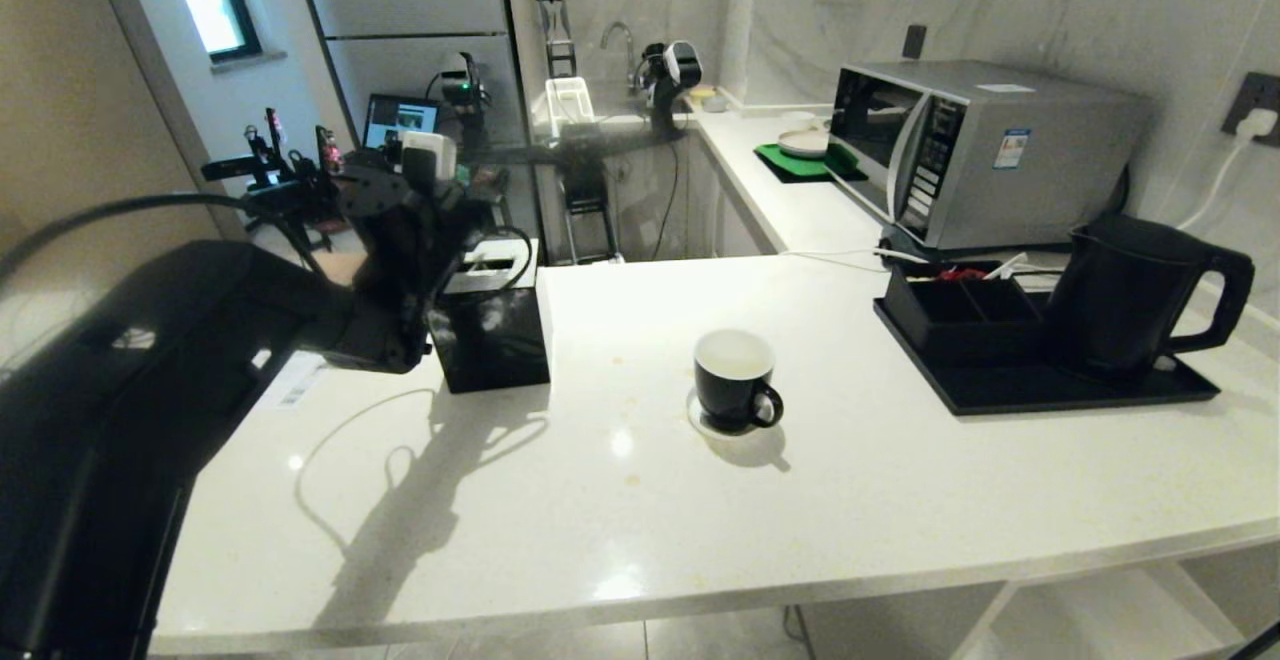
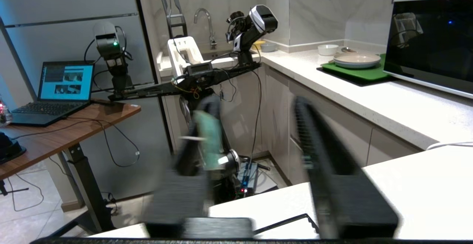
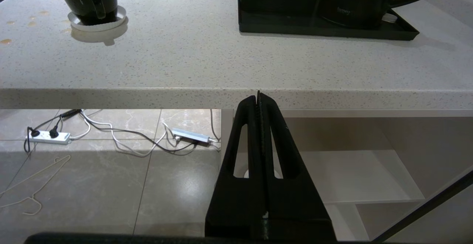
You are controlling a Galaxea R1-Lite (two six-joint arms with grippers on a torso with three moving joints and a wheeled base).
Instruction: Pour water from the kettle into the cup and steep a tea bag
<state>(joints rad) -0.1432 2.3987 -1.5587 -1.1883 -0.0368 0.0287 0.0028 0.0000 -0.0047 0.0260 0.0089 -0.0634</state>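
White kitchen counter, cup [image 1: 735,378] centre, kettle [image 1: 1130,292] far right.
My left gripper [image 2: 255,140] gapes, something teal at one finger; next, I'd judge, the kettle; right gripper [image 3: 258,100] closed.

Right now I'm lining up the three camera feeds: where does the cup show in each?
Head view: the cup stands mid-counter, left of the black tray.
Left wrist view: not in it.
Right wrist view: the cup's lower part shows at the top left corner.
Shared landmark: the kettle on the tray, in the head and right wrist views.
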